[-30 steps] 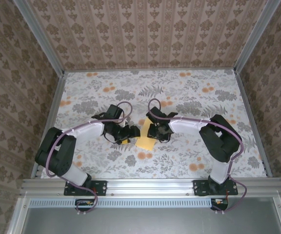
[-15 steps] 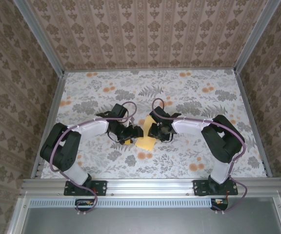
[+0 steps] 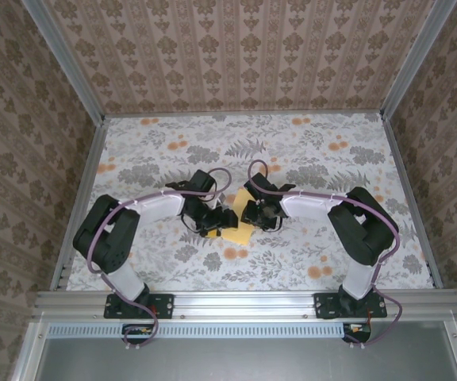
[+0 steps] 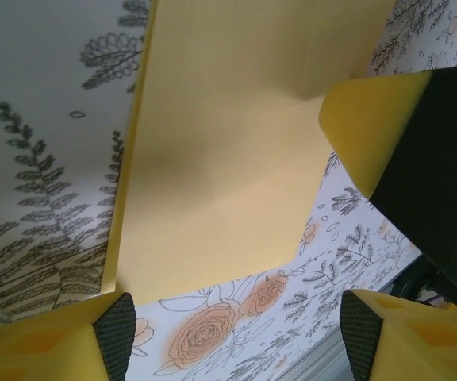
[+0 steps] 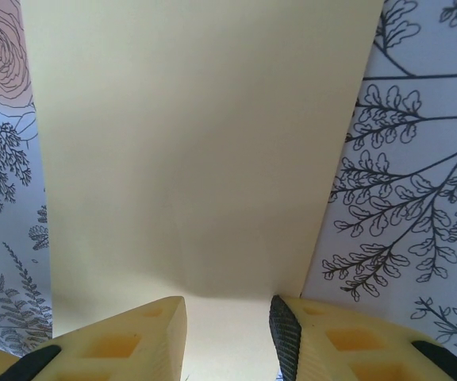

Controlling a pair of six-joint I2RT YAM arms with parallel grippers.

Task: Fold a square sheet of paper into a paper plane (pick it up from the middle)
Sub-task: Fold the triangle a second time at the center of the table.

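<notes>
The square sheet of paper [image 3: 241, 231], pale yellow and folded into a narrower oblong with one slanted corner, lies flat on the floral table mid-way between the arms. My left gripper [image 3: 220, 221] is at its left edge. In the left wrist view the paper [image 4: 213, 159] lies just ahead of my left gripper [image 4: 236, 341], which is wide open over bare tablecloth. My right gripper [image 3: 251, 216] sits on the paper's far right part. In the right wrist view its fingertips [image 5: 165, 329] rest on the paper [image 5: 197, 143], and my right gripper [image 5: 228, 341] is slightly open. One right finger [image 4: 363, 135] shows pressing the paper.
The floral tablecloth [image 3: 316, 151] stretches free to the back and both sides. Metal rails [image 3: 244, 302] frame the table's near edge and its sides. Patterned walls [image 3: 236, 48] close in the rest.
My left arm has swung right, bringing its open gripper up to the paper's left edge. The right gripper has stayed on the paper.
</notes>
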